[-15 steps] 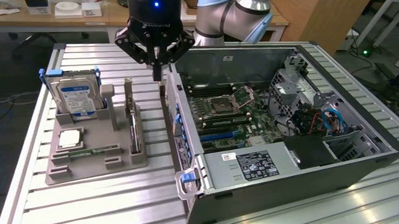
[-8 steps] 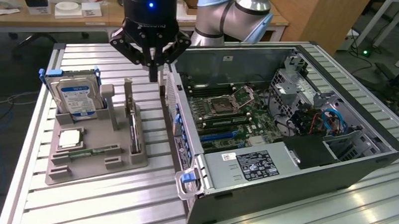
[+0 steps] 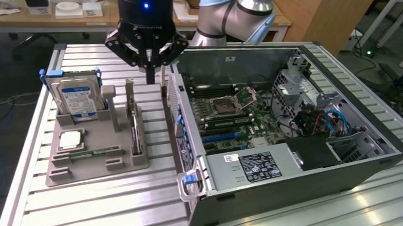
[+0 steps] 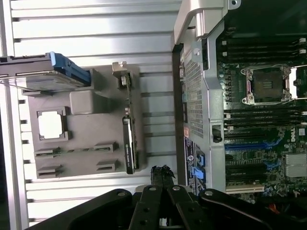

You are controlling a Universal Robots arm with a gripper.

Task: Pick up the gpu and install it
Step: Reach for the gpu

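Note:
The gpu point(image 3: 133, 121) stands on its long edge in a slot of the grey parts holder point(image 3: 99, 165), its silver bracket end pointing up at the far end. From the wrist view it is a thin dark strip point(image 4: 129, 143) in the holder point(image 4: 86, 160). My gripper point(image 3: 150, 77) hangs above the table between the holder and the open computer case point(image 3: 288, 121), to the right of the gpu's nearer end. Its fingers are shut together with nothing between them; their tips point(image 4: 162, 171) are well above the gpu's height, apart from it.
A silver hard drive point(image 3: 78, 99) with a blue label stands in the holder's rear slot, a processor chip point(image 3: 71, 138) and a memory stick point(image 3: 96, 152) lie in front. The case's motherboard point(image 4: 259, 96) is exposed. Desks and cables lie beyond the table.

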